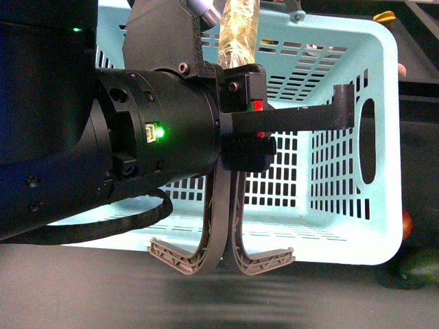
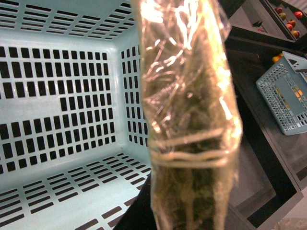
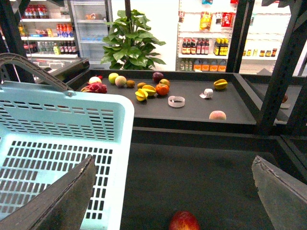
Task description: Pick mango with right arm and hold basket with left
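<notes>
The light blue slotted basket (image 1: 385, 103) stands in front of me and looks empty inside in the left wrist view (image 2: 57, 96). My left gripper (image 1: 206, 8) is shut on its plastic-wrapped handle (image 2: 192, 120), which also shows in the front view (image 1: 239, 34). My right gripper (image 1: 223, 257) is open and empty, its fingers spread in front of the basket. In the right wrist view the gripper (image 3: 175, 196) has the basket (image 3: 62, 105) beside one finger (image 3: 62, 201). A yellow oval fruit (image 3: 149, 89), perhaps the mango, lies far off on a shelf among other fruit.
A red-and-yellow round fruit (image 3: 183, 221) lies on the dark surface between the right fingers; it also shows beside the basket (image 1: 407, 225). A dark green fruit (image 1: 420, 266) lies near it. The far shelf (image 3: 192, 108) holds several fruits. Another blue basket (image 2: 285, 96) stands apart.
</notes>
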`<state>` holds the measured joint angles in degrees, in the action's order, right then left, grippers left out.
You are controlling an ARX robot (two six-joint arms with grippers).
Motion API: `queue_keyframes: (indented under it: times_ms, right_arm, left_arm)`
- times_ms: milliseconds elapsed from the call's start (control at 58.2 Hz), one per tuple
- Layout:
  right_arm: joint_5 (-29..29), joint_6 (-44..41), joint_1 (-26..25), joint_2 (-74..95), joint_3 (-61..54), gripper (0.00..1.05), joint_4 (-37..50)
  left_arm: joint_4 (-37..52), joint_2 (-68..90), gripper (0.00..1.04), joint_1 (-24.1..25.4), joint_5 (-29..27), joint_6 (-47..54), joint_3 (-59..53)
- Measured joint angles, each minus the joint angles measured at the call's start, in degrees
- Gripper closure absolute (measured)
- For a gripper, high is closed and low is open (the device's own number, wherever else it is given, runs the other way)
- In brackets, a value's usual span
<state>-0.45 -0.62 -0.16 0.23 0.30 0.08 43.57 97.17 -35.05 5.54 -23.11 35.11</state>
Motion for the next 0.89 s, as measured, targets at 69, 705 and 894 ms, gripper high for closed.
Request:
queue_keyframes:
  times_ms: [69, 705, 894]
  right_arm:
    - [0.00, 0.00, 0.00, 0.00, 0.00, 0.08, 0.00]
    - [0.00, 0.00, 0.00, 0.00, 0.00, 0.08, 0.00]
    - [0.00, 0.00, 0.00, 0.00, 0.00, 0.08, 0.00]
  left_arm:
    - [-0.04, 0.22, 1.00, 0.00, -0.52, 0.04, 0.00]
    - [0.20, 1.18, 1.00, -0.26, -2.84, -0.96, 0.04]
    - [0.20, 1.18, 1.00, -0.09, -4.02, -0.94, 0.04]
